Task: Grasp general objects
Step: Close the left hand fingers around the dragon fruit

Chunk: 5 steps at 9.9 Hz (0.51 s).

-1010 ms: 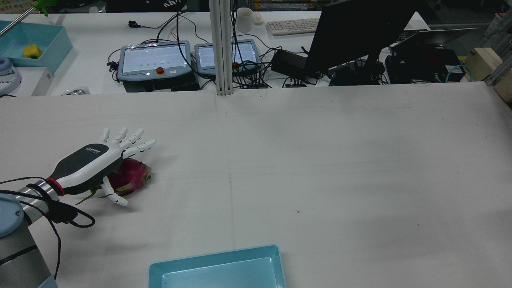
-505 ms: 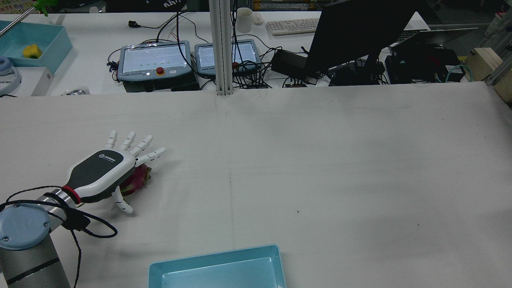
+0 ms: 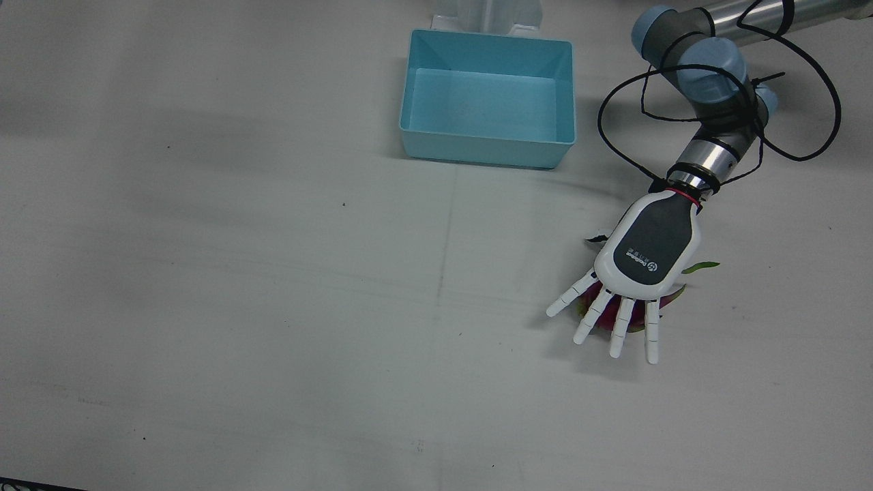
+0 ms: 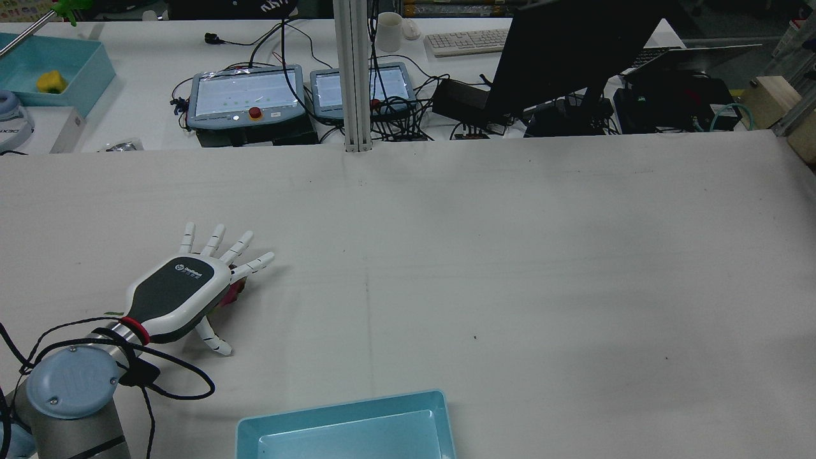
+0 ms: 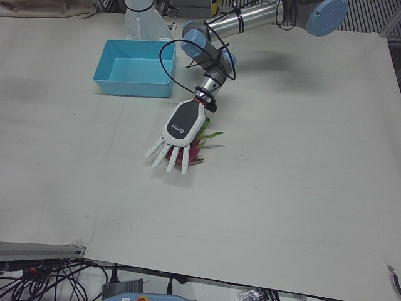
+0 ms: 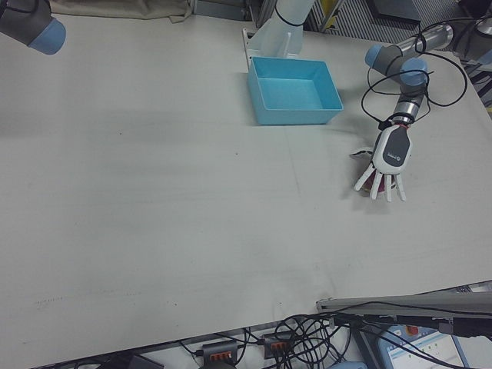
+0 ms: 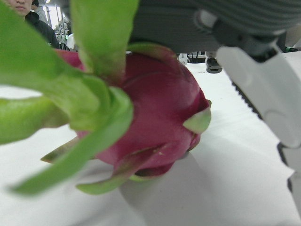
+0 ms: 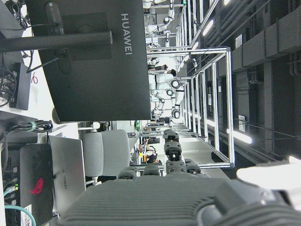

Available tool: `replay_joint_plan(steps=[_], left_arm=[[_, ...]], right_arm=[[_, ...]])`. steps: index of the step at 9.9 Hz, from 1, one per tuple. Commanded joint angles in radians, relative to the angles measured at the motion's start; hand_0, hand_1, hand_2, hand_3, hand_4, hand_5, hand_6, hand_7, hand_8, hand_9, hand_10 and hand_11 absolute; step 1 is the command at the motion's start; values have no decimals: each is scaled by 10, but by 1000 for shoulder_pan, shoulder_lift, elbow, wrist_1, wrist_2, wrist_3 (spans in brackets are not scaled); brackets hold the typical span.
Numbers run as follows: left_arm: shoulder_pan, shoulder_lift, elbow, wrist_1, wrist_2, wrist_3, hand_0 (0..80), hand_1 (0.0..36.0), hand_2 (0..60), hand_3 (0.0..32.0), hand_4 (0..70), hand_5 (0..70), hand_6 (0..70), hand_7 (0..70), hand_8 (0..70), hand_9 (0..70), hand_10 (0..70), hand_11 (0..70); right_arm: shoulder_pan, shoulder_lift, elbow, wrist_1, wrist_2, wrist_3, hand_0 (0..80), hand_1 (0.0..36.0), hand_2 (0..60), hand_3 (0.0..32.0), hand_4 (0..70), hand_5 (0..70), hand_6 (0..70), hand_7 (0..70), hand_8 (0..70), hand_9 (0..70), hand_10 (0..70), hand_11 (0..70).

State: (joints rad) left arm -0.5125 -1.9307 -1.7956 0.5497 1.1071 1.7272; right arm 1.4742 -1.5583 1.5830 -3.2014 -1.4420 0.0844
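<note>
Since the earlier rear pictures the left hand [image 4: 182, 294] has slid forward and toward the lower middle of the frame, so that it now covers nearly all of the dragon fruit [image 4: 233, 290], of which only a pink sliver shows at the hand's edge. In the front view the left hand [image 3: 648, 249] lies palm down at the right of the frame, its fingers [image 3: 617, 326] spread wide and straight, holding nothing, with the dragon fruit [image 3: 672, 296] beneath them on the tabletop [image 3: 273, 273]. The left hand view shows the dragon fruit [image 7: 155, 113] best: a rounded, deep magenta skin with smooth sheen, pointed scales tipped in pale green, and long bright green leaves curling off its left side; it rests on the white tabletop and casts a soft shadow. A blue bin [image 3: 487, 95] stands at the upper middle of the front view, well apart from the fruit. The right hand itself shows only as a grey palm, parts of dark fingers and a blurred white thumb at the bottom of its own view, so I cannot tell how its fingers stand.
</note>
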Motion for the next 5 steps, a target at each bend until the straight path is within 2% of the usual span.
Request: replay_joint_plan(steps=[1, 2, 4, 5], left_arm=[[-18, -1, 4, 27, 3, -12, 571, 328, 192, 306, 0, 0, 0, 0, 0, 0, 0, 0], [-44, -1, -8, 42, 8, -14, 558, 317, 188, 320, 0, 0, 0, 0, 0, 0, 0, 0], [-101, 1, -2, 44, 57, -105, 537, 295, 172, 320, 0, 0, 0, 0, 0, 0, 0, 0], [-118, 1, -1, 42, 72, -115, 530, 283, 157, 320, 0, 0, 0, 0, 0, 0, 0, 0]], right_arm=[[0, 0, 0, 0, 0, 0, 0, 0, 0, 0, 0, 0, 0, 0, 0, 0, 0, 0], [0, 0, 0, 0, 0, 0, 0, 0, 0, 0, 0, 0, 0, 0, 0, 0, 0, 0], [0, 0, 0, 0, 0, 0, 0, 0, 0, 0, 0, 0, 0, 0, 0, 0, 0, 0], [0, 0, -1, 0, 0, 0, 0, 0, 0, 0, 0, 0, 0, 0, 0, 0, 0, 0]])
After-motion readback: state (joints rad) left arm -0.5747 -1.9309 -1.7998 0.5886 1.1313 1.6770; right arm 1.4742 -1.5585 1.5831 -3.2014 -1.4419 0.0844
